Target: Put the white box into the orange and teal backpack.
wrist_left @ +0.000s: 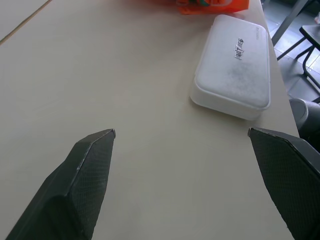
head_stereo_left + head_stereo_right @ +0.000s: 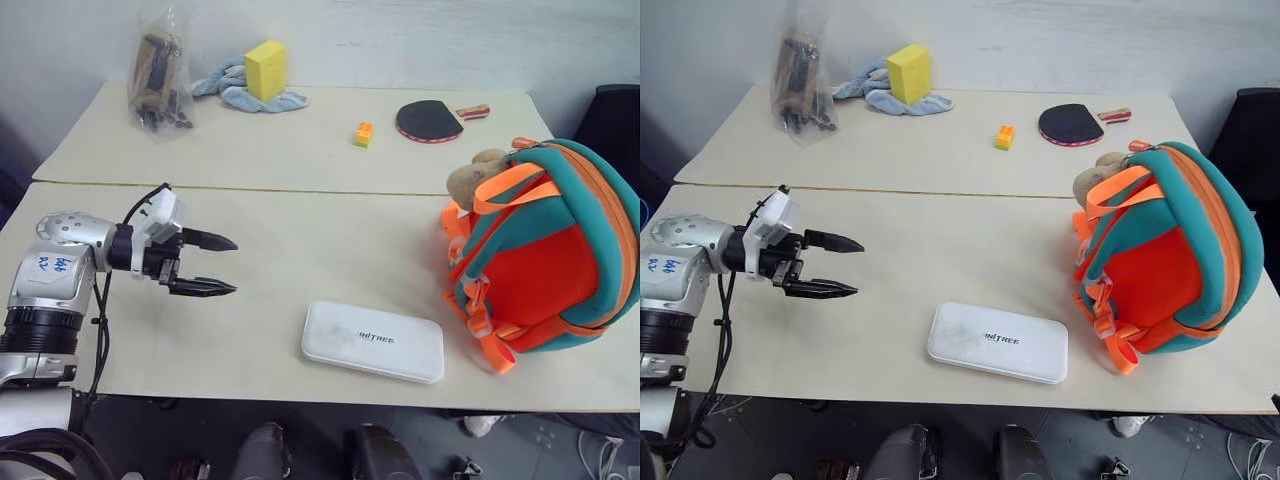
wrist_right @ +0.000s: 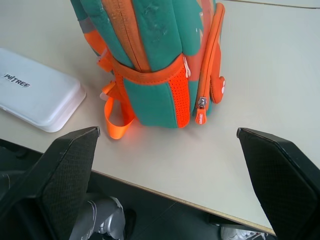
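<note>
1. The surface (image 2: 300,270) is carrying everything; a seam is running across it from left to right, dividing a far half from a near half.
2. The orange and teal backpack (image 2: 545,250) is standing upright at the right end of the near half, its orange strap side turned toward the middle of the surface; a tan plush toy (image 2: 472,178) is hanging at its upper left.
3. The left gripper (image 2: 208,265) is hovering over the left part of the near half, pointing to the right toward the box; its fingers (image 1: 85,170) are standing wide apart and holding nothing.
4. The right gripper (image 3: 167,132) is looking at the backpack's teal and orange side from just off the surface's edge; its fingers (image 3: 65,170) are standing wide apart and are empty.
5. The white box (image 2: 373,341) is lying flat near the front edge of the near half, between the left gripper and the backpack; its long axis is running left to right, slightly angled so the right end is sitting nearer the front edge; that right end is pointing toward the backpack's loose orange strap loops, close to them but apart; the dark lettering is facing up.
6. On the far half, a clear bag (image 2: 160,75) of dark items is standing at the left; a yellow block (image 2: 266,69) is resting on a blue cloth (image 2: 240,92); a paddle (image 2: 432,121) is lying at the right; a small orange and yellow brick (image 2: 363,134) is sitting between the cloth and the paddle.
</note>
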Tool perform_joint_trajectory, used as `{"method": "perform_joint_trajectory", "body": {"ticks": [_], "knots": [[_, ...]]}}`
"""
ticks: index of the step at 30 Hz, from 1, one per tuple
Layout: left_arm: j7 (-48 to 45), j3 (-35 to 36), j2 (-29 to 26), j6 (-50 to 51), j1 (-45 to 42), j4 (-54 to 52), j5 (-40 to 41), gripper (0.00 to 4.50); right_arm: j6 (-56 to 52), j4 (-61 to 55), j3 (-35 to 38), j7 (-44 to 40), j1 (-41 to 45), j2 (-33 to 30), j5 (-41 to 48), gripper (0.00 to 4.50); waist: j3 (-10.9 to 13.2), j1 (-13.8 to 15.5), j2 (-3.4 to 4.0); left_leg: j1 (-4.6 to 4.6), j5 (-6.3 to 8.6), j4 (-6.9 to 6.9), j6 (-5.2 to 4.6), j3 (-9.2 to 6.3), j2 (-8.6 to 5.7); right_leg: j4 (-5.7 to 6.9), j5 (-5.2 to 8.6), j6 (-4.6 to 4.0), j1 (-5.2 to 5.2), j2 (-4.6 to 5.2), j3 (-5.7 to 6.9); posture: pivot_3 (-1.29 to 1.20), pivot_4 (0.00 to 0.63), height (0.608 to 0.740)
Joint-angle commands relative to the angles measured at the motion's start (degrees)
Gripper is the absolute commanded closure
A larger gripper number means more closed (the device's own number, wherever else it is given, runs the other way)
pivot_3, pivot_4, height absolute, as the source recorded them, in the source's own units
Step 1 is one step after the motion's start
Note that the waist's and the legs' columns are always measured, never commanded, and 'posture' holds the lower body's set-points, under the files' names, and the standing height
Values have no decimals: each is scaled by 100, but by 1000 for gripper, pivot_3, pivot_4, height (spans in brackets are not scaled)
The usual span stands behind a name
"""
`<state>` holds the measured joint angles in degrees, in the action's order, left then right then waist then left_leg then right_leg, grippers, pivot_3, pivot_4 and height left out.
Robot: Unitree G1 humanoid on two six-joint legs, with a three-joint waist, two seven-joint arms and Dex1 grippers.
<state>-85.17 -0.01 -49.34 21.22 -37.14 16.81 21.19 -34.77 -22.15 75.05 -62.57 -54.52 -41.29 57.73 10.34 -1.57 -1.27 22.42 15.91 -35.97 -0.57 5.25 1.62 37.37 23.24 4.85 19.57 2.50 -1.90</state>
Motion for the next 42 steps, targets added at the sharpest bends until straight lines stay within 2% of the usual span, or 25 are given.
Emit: {"method": "perform_joint_trajectory", "body": {"ticks": [1, 10, 14, 17, 18, 24, 28, 31, 34, 42], "knots": [[-1, 114, -3, -33, -93, -9, 79, 28, -26, -51, 115, 104, 60, -6, 37, 0, 0, -8, 0, 0, 0, -1, 0, 1, 0, 0, 0, 0, 0, 0, 0, 0, 150, 740], [249, 33, 91, -123, -47, 13, -113, 28, 16, -140, 77, 237, 136, -22, -252, 0, 0, -5, -1, -5, -2, -6, -1, 1, 0, 8, 0, 0, -3, -1, -1, 0, 150, 740], [238, -36, 121, 17, 194, -330, -34, 28, 24, -792, -155, 174, 38, 86, -314, 0, 0, -14, 0, -5, -2, -6, 1, 1, 1, 9, 0, 0, -2, -3, -2, 0, 150, 740], [186, -249, 122, -5, 503, -681, -120, 0, 51, -1406, -596, 393, 140, 138, -438, 602, 0, -18, 0, -5, -12, -6, 19, 0, 4, 11, 0, 0, -3, -8, -2, 0, 150, 740], [202, -381, 120, -161, 632, -759, -275, 420, 41, -1630, -851, 483, 181, 133, -514, 959, 0, -16, -1, -5, -12, -7, 19, 0, 4, 12, 0, 0, -2, -8, -3, 0, 150, 740], [473, -660, 261, -165, 804, -1039, -465, 2183, 196, -2107, -2152, 539, 383, -96, -1278, 3055, 0, -2, -7, -3, -13, -16, 16, -1, 3, 18, 0, 1, -2, -7, -2, 0, 150, 740], [610, -782, 431, -169, 904, -1245, -476, 3488, 264, -1805, -3348, 723, 1229, -536, -1881, 4478, -2, -8, -10, -7, -16, -28, 12, 1, 0, 22, -3, 5, -9, -3, -5, 0, 150, 740], [697, -884, 576, -118, 930, -1357, -491, 4427, 248, -1549, -4106, 881, 1869, -757, -2267, 4500, 0, -11, -8, -7, -20, -33, 17, 1, 0, 32, -3, 5, -5, -6, -5, 0, 150, 740], [894, -1071, 700, -95, 956, -1474, -662, 4469, 269, -1380, -4756, 1041, 2330, -936, -2720, 4500, 0, -3, -7, -6, -23, -32, 23, 0, 2, 38, -2, 4, 0, -12, -4, 0, 150, 740], [1072, -1186, 935, -191, 971, -1439, -713, 4469, 21, -1053, -5845, 1370, 3518, -975, -3094, 4500, 1, -2, -8, -5, -23, -55, 21, 0, 2, 45, -3, 5, -8, -11, -5, 0, 150, 740]]}}
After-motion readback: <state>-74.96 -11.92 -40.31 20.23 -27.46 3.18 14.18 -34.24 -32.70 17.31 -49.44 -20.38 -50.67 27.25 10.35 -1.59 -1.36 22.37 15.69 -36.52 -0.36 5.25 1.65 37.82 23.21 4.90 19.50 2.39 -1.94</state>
